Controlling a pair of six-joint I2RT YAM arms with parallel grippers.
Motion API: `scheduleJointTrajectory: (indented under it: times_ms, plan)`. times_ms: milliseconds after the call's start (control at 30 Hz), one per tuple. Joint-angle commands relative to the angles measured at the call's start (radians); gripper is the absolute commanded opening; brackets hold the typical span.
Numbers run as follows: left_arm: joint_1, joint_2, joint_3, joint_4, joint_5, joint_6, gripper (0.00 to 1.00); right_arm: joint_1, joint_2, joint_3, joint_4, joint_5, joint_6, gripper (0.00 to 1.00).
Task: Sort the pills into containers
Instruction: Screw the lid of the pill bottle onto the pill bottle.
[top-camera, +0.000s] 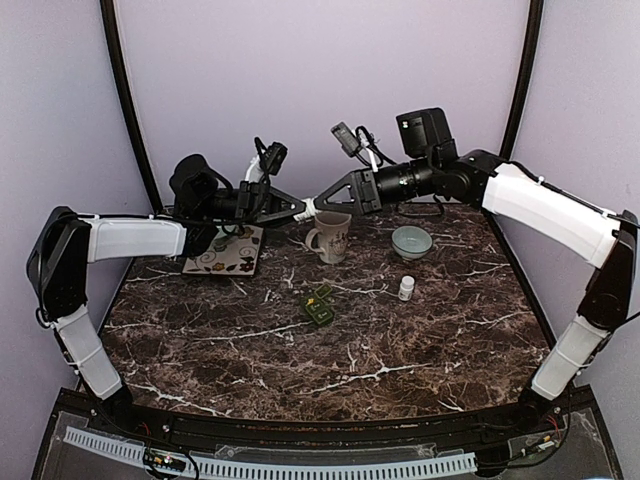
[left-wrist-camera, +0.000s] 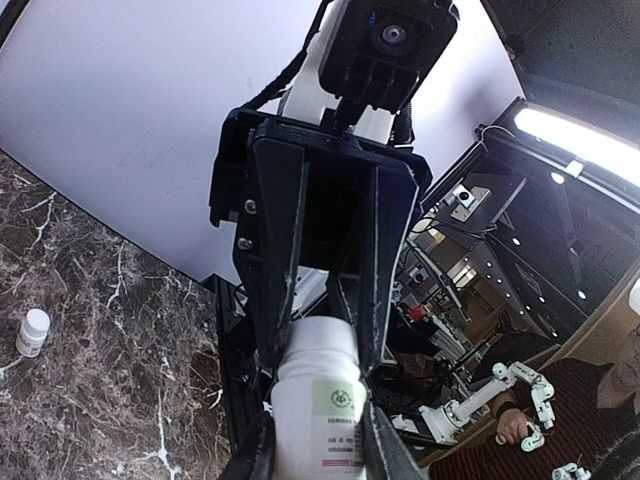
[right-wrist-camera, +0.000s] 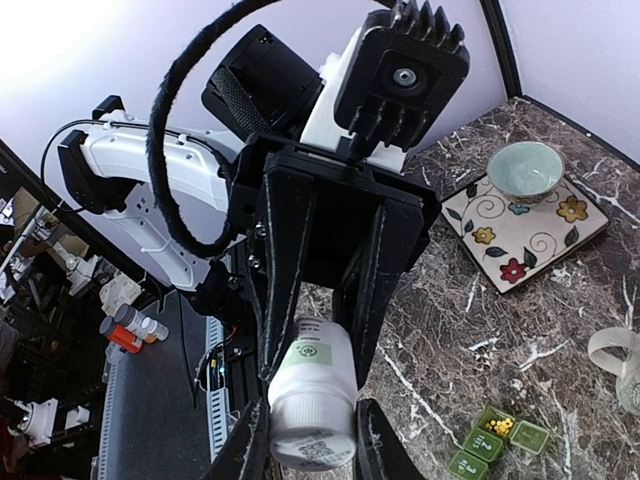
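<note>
- Above the far edge of the counter (top-camera: 300, 370), near its middle, the two arms meet tip to tip with a white bottle (left-wrist-camera: 320, 400) held level between them, clear of the surface.
- The left fingers (left-wrist-camera: 252, 452) are narrowed onto the labelled body of the bottle, one on each side.
- The right fingers (right-wrist-camera: 372, 440) press against the cap end from the opposite side, so both arms grip the same bottle.
- A pale mug (top-camera: 330, 238) stands upright almost straight below the bottle, handle toward the left edge, with a gap between the two.
- A green pill box (top-camera: 319, 305) lies at the centre of the counter, well apart from both arms; the right wrist view shows yellow pills (right-wrist-camera: 502, 426) in one of its open compartments.
- A second, small bottle (top-camera: 406, 288) stands upright right of centre, alone.
- A light green bowl (top-camera: 411, 241) sits toward the far right corner, just beside the right arm's reach line.
- A flowered plate (top-camera: 228, 264) lies at the far left corner, carrying a small bowl (right-wrist-camera: 525, 168); the left arm crosses over it and hides part of it from above.
</note>
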Motion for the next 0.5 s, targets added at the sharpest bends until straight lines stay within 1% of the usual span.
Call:
scheduleJointTrajectory:
  times_ms: [0,100,333,467]
  plan:
    - [0.005,-0.060,0.023,-0.089,-0.018,0.100,0.02,0.029,0.019,0.047,-0.011,0.017,-0.011,0.04]
    - [0.003,-0.070,0.029,-0.105,-0.031,0.123,0.02,0.035,0.029,0.053,-0.008,0.024,0.008,0.00]
    - [-0.013,-0.098,0.046,-0.230,-0.067,0.257,0.02,0.038,0.040,0.049,0.040,0.011,0.113,0.00]
    - [-0.021,-0.099,0.053,-0.225,-0.077,0.282,0.02,0.036,0.061,0.056,0.070,-0.025,0.196,0.00]
